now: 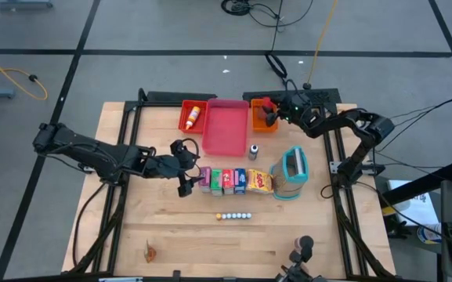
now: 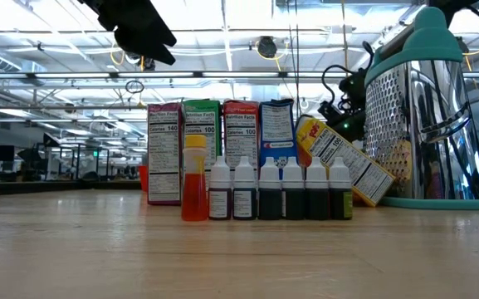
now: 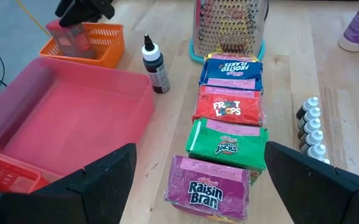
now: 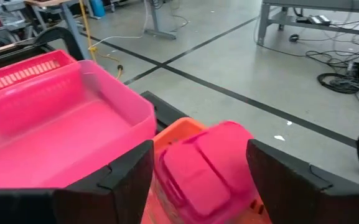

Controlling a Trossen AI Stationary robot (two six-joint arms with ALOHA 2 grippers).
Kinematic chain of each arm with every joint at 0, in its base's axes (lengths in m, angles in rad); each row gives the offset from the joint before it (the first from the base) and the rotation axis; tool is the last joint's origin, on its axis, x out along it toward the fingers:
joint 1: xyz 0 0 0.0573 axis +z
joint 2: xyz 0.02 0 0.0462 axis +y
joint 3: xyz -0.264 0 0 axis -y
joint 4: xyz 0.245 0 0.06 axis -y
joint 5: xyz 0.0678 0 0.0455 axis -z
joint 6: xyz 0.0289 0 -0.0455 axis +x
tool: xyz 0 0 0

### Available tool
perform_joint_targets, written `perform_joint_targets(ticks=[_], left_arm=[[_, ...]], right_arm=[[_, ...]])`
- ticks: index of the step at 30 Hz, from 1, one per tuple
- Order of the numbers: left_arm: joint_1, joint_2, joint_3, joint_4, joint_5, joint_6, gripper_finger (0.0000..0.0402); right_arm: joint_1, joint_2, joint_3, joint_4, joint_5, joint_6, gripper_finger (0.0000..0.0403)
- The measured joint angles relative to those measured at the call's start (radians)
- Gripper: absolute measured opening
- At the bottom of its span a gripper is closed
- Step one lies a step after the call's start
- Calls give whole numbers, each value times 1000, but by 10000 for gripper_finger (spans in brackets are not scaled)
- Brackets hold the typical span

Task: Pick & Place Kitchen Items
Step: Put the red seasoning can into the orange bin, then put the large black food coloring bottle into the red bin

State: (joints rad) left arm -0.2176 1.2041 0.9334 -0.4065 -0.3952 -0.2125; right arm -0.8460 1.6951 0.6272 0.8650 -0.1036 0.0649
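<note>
Over the orange tray at the tabletop's far right, the right pincer hangs with jaws spread wide; a clear plastic container with a red-pink lid, sits between and just below its fingers, over the tray; whether it is fully let go cannot be told. Judged placed or nearly so. Left pincer hovers spread and empty just above the purple box, first in the row of cereal boxes.

Done so far: a small orange-and-white bottle lies in the red tray; container at the orange tray. Pink tray, glossy and shallow, holds nothing visible.

Left: purple, green, red, blue boxes, glossy card, lying ahead of the left pincer; yellow box leaning on the grater, perforated metal with teal trim. Also a dark dropper bottle beside the pink tray, a line of tiny bottles to the boxes' side, a white bottle with a purple label at the near edge. Most of the task remains.
</note>
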Motion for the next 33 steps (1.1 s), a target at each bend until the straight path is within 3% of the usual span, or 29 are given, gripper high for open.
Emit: perform_joint_targets(ticks=[9,14,19,24,33], left_arm=[[0,0,1,0,0,-6,351],[0,0,1,0,0,-10,351],[0,0,1,-7,0,-22,351],[0,0,1,-8,0,-22,351],[0,0,1,-8,0,-21,351]], right_arm=[[37,-1,0,38,-1,-1,228],[58,-64,0,31,-1,-22,228],[90,-204,0,-102,-7,-34,228],[141,-321,0,-310,-127,-93,226],[215,-378,0,-402,-191,-114,226]])
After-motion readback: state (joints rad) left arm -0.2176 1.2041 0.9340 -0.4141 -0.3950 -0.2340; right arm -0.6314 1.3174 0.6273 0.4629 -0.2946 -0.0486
